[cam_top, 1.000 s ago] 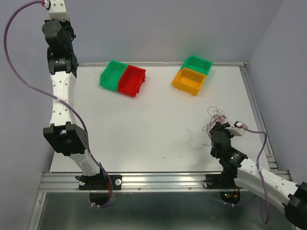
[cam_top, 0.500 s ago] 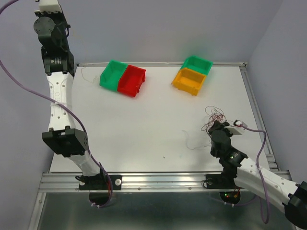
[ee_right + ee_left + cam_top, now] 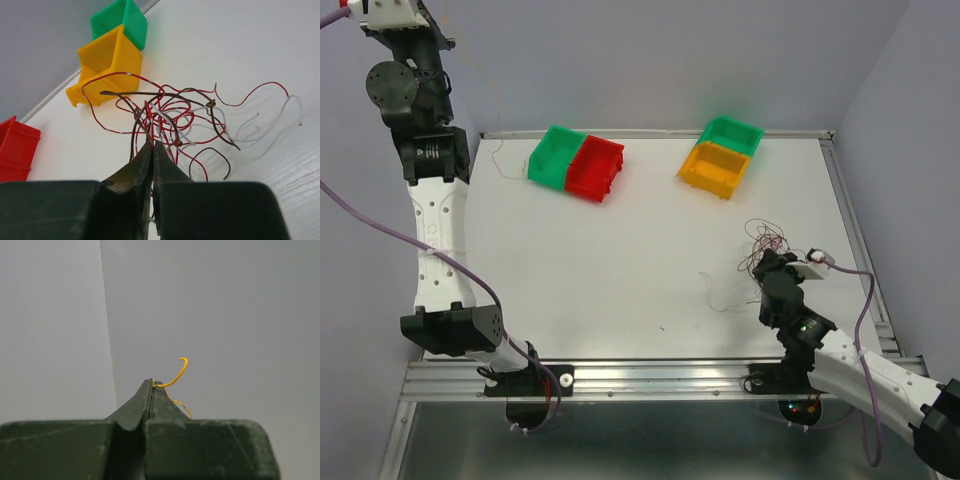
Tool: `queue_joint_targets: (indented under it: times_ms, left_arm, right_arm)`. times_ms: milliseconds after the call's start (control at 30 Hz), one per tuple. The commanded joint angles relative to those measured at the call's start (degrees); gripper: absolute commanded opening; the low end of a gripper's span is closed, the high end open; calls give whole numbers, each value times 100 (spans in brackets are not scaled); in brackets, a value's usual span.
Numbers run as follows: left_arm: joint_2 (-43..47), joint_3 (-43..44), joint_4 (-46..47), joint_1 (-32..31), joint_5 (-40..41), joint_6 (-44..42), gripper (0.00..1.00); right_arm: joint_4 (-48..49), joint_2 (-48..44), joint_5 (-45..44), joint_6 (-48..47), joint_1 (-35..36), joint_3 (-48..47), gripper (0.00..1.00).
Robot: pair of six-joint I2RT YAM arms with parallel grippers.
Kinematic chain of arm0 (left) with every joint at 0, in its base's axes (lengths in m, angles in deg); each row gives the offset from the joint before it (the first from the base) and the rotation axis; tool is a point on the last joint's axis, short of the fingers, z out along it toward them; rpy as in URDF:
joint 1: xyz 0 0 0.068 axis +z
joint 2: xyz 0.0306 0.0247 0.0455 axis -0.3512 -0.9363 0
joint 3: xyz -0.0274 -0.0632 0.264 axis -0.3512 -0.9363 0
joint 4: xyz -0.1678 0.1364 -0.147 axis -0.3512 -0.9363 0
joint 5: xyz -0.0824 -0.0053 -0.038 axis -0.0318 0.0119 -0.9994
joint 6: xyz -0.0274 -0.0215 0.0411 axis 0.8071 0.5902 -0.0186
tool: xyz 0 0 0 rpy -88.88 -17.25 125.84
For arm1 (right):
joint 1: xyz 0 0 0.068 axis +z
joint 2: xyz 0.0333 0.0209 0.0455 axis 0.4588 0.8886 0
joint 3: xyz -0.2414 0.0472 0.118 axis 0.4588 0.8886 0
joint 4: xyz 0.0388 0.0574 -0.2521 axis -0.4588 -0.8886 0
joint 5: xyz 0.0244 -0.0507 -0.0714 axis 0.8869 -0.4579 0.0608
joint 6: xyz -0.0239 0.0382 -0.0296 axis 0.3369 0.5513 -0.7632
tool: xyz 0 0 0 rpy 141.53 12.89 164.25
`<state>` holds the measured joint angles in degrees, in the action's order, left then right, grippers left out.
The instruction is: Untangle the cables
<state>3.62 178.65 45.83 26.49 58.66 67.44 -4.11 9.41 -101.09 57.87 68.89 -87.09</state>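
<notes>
**Both grippers pinching wire; tangle held up near right**

The right gripper (image 3: 151,146) is pressing its fingers together on brown and red strands at the near edge of the tangle of cables (image 3: 175,112). The tangle is held up above the white table (image 3: 620,240) close to its right edge, well apart from the orange bin (image 3: 102,67) and the green bin (image 3: 122,20) beyond it. The left gripper (image 3: 152,385), facing a grey wall, is pinching a yellow strand (image 3: 176,374) that is curling out to the right of its tips. A loose strand (image 3: 712,292) is lying on the table just left of the tangle.
</notes>
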Motion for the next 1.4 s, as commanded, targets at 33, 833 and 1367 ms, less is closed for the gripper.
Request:
queue_joint_targets:
  times_ms: [33,833,1367]
  left_arm:
    - [46,386,516,-40,-158,202,0]
    - [-1764,1529,981,-128,-405,905,0]
    - [-2187,589,1158,-128,-1037,817,0]
  right_arm:
    - [578,16,59,-158,-19,-126,1]
    - [824,-134,314,-369,-19,-21,0]
    - [956,-116,490,-413,-19,15,0]
